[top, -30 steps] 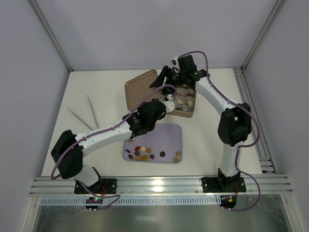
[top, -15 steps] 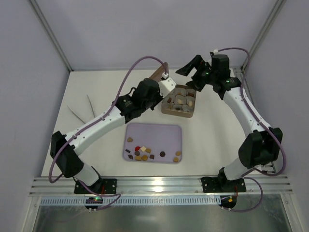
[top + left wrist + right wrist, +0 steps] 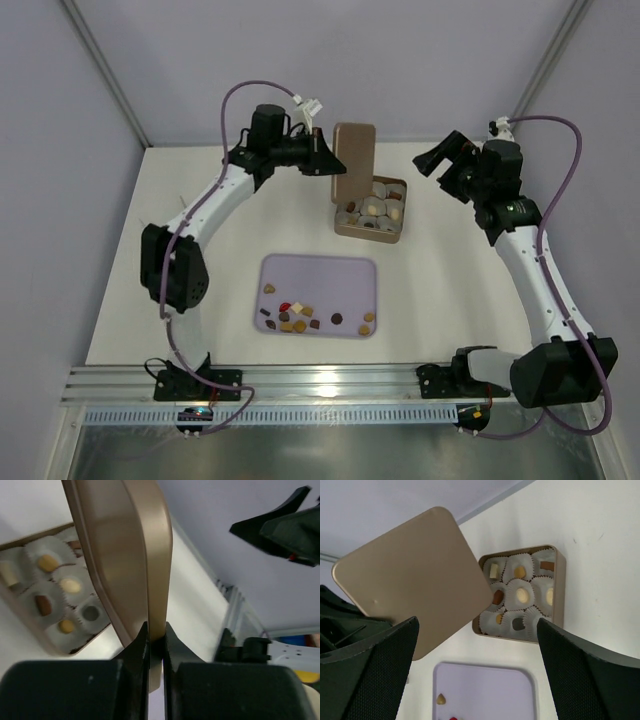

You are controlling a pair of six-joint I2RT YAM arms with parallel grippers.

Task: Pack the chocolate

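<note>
Left gripper [image 3: 156, 630]: pinched on the edge of the upright tan square metal lid [image 3: 125, 555] | Right gripper [image 3: 448, 172]: spread, empty | Tiny brown, tan and cream chocolate pieces [image 3: 300, 318]: loose on lilac tray [image 3: 320, 262], well apart from both grippers; others in tan square tin [image 3: 370, 233] beside held lid | Judged light, easily smeared; pinch sides gently.

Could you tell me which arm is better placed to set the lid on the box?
Left: the left gripper grips the lid by its edge near the box; the right gripper hangs open and empty.
</note>
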